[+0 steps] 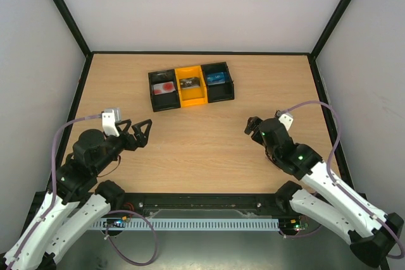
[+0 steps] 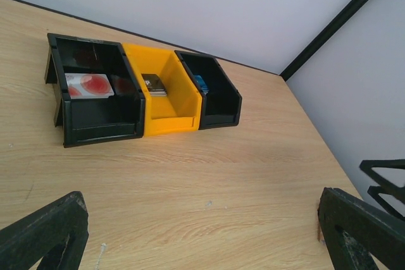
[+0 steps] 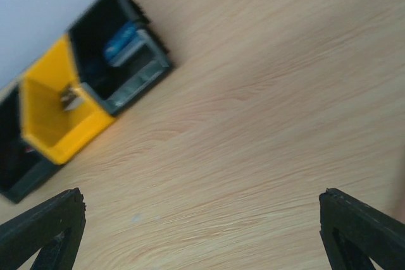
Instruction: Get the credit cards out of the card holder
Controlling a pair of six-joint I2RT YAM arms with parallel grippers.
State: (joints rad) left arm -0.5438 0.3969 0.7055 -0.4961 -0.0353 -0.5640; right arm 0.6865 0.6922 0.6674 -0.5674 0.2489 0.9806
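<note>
A pale credit card with a red round mark [image 1: 164, 88] [image 2: 88, 85] lies in the left black compartment of the tray at the table's far middle. The yellow compartment holds a small dark flat thing [image 1: 190, 83] [image 2: 154, 85]. A blue flat thing [image 1: 216, 79] [image 3: 120, 41] lies in the right black compartment. I cannot tell whether either is the card holder. My left gripper [image 1: 137, 133] [image 2: 202, 232] hovers open over bare wood at the near left. My right gripper [image 1: 254, 128] [image 3: 202, 232] hovers open at the near right. Both are well short of the tray, with nothing between their fingers.
The three-compartment black-and-yellow tray [image 1: 152, 93] [image 2: 101, 128] [image 3: 63, 147] stands at the far middle of the wooden table. White walls with black frame edges close in the back and both sides. Bare wood lies between the grippers and the tray.
</note>
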